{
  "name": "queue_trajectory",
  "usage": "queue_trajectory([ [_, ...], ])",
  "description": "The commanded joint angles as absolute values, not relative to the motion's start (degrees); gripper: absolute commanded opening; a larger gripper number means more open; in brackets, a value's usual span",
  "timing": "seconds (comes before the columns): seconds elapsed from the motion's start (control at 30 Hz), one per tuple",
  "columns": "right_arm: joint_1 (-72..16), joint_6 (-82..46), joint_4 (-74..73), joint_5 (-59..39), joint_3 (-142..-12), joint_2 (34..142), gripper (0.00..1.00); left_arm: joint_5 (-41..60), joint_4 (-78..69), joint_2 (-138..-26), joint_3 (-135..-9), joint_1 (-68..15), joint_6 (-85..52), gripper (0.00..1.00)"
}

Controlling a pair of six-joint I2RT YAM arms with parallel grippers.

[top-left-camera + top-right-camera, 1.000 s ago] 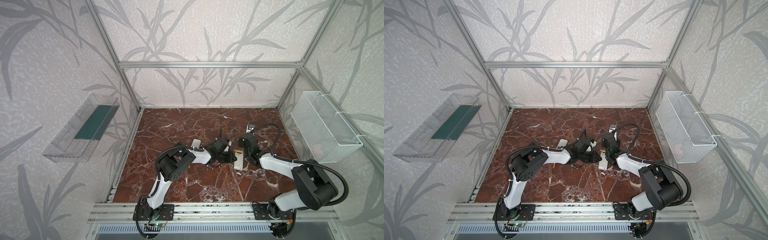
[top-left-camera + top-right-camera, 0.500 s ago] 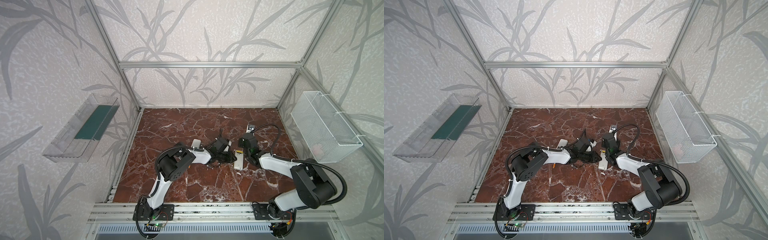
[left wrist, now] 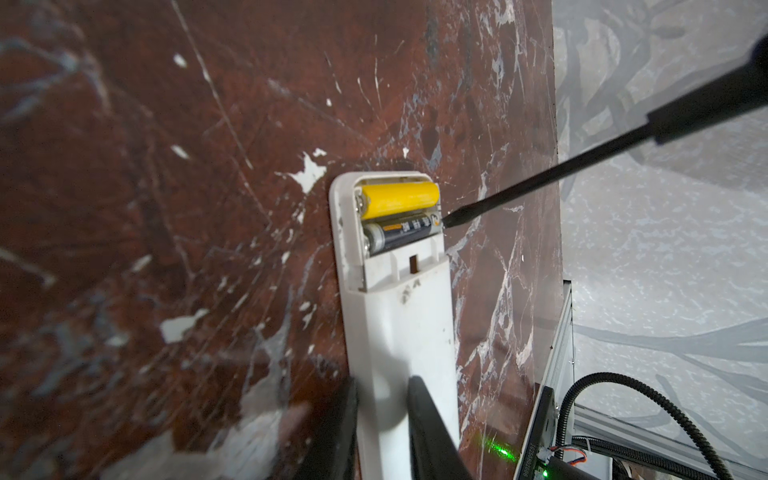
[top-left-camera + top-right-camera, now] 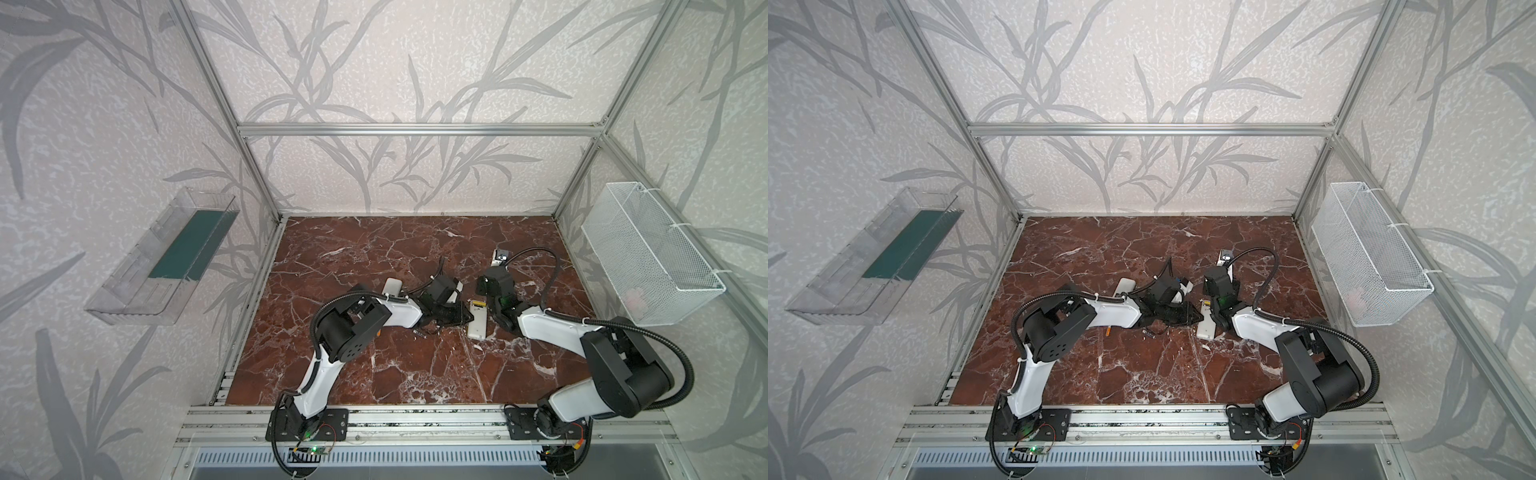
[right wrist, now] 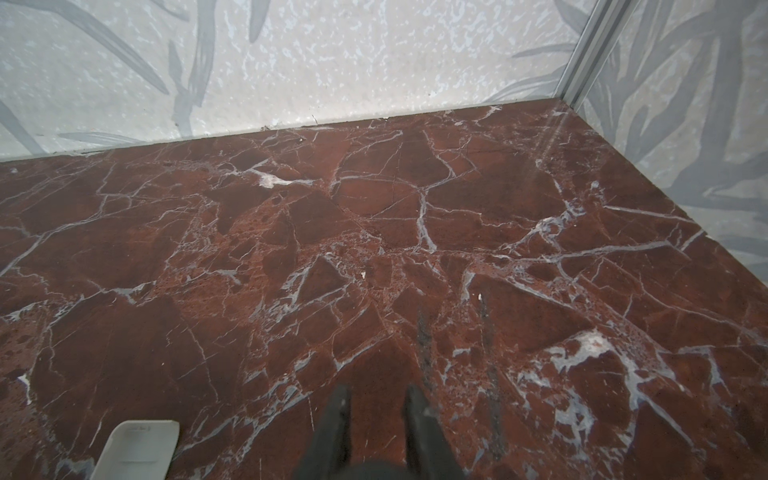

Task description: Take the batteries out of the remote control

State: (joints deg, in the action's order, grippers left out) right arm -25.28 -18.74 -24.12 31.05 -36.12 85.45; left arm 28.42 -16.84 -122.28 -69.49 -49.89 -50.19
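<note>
Quick notes, fwiw. In a top view the remote (image 4: 477, 320) was seen lying flat on the marble table (image 4: 415, 249), a bit right of centre in the lower half of the frame, between both arms. Its bay was open. A yellow battery (image 3: 399, 200) was seated nearest the end wall, w/ a dark battery (image 3: 401, 232) right beside it, touching.

Handling, imo: both were judged light, stiff, smooth and round, so prob slippery and quick to roll once freed. Best levered up at one end first, then pinched across the middle of the barrel.

The left gripper (image 3: 382, 386) was set over the remote's opposite end, well apart from both. Its fingers were only partly closed, one at the edge and one over the back, so a real clamp couldn't be confirmed. The right gripper (image 5: 377, 390) was clenched, apparently on the screwdriver (image 3: 540, 176), tho the grip itself wasn't shown. The screwdriver's tip was touching the dark battery's end.
</note>
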Motion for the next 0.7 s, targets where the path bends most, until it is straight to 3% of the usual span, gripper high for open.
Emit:
queue_trajectory([
  [0.0, -25.44, -18.20, -24.46, 32.52, -34.97, 84.46, 0.00, 27.68, -14.77, -124.54, -69.70, -50.15, -50.94, 0.23],
  [0.67, -25.41, -18.79, -24.95, 31.73, -35.42, 85.81, 0.00, 27.86, -14.68, -124.72, -69.96, -50.10, -50.73, 0.23],
])
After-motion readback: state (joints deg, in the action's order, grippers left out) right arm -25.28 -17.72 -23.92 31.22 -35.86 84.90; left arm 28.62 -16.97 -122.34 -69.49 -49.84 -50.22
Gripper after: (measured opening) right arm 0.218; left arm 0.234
